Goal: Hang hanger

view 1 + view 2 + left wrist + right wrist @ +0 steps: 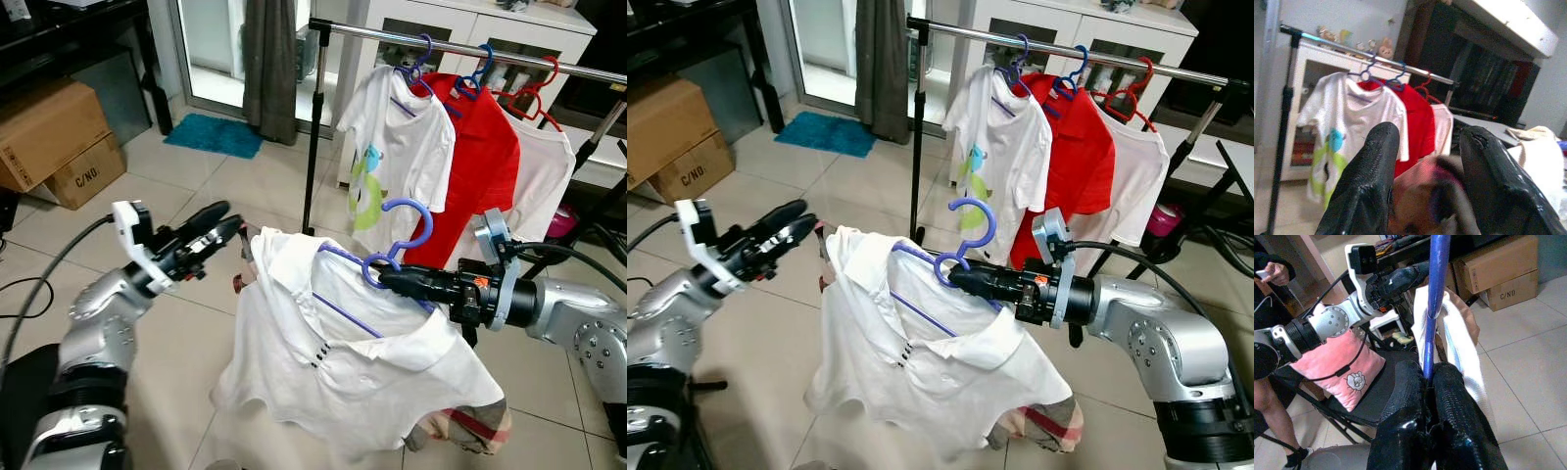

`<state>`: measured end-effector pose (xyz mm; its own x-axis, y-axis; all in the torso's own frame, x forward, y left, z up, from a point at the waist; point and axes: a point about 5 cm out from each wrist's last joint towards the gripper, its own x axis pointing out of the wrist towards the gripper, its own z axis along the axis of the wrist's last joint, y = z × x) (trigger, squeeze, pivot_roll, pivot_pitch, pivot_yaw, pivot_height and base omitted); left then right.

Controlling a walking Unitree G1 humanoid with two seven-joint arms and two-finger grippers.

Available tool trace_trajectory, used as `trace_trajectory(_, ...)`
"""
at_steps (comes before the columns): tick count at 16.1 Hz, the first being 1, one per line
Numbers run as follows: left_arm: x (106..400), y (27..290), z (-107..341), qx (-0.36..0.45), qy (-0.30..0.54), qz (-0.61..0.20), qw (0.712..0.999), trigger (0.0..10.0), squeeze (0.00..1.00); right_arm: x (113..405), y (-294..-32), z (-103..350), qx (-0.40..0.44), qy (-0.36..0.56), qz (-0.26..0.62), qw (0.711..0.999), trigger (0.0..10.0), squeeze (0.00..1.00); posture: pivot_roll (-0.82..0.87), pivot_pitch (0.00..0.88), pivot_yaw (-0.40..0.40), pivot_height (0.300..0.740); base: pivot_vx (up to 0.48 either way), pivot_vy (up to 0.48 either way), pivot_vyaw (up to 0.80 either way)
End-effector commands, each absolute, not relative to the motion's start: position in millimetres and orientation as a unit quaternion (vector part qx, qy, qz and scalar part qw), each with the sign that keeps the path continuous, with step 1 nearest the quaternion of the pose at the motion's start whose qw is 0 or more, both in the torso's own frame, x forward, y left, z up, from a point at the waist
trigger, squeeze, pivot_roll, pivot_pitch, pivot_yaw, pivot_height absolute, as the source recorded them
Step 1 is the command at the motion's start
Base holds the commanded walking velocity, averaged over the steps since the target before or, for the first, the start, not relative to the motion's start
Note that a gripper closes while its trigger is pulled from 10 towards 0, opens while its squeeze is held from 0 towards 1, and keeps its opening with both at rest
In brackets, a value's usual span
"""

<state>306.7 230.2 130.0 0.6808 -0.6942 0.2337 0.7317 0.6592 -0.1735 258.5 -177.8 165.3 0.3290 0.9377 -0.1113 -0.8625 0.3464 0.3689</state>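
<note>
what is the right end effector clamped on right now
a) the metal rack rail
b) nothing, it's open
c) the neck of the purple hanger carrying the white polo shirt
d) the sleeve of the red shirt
c: the right end effector is shut on the purple hanger just below its hook, with the white polo shirt draped on it, short of the rack rail.

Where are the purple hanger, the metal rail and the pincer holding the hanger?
Purple hanger (pixel 409 227), left eye view, on its hook.
Metal rail (pixel 377 36), left eye view, on a bare stretch.
Right pincer (pixel 384 278), left eye view, at its fingertips.
</note>
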Motion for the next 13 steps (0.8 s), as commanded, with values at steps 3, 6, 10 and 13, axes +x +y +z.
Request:
trace_trajectory(3, 305, 228, 118, -0.149, -0.043, -0.398, 0.904, 10.0, 0.00, 256, -179, 176, 0.118, 0.132, 0.573, 0.800, 10.0, 0.00, -0.16, 0.000, -0.056, 0.740, 0.000, 0.000, 0.00)
trace_trajectory(6, 305, 225, 113, -0.163, -0.035, -0.399, 0.902, 4.3, 0.00, 257, -176, 178, 0.116, 0.129, 0.576, 0.799, 10.0, 0.00, -0.17, 0.000, -0.047, 0.740, 0.000, 0.000, 0.00)
trace_trajectory(10, 307, 228, 107, -0.172, -0.020, -0.392, 0.903, 0.0, 0.00, 255, -176, 181, 0.113, 0.124, 0.579, 0.798, 10.0, 0.00, -0.17, 0.000, -0.050, 0.740, 0.000, 0.000, 0.00)
trace_trajectory(13, 311, 225, 109, -0.170, -0.015, -0.405, 0.898, 0.0, 0.00, 256, -175, 183, 0.112, 0.121, 0.579, 0.798, 10.0, 0.00, -0.17, 0.000, -0.049, 0.740, 0.000, 0.000, 0.00)
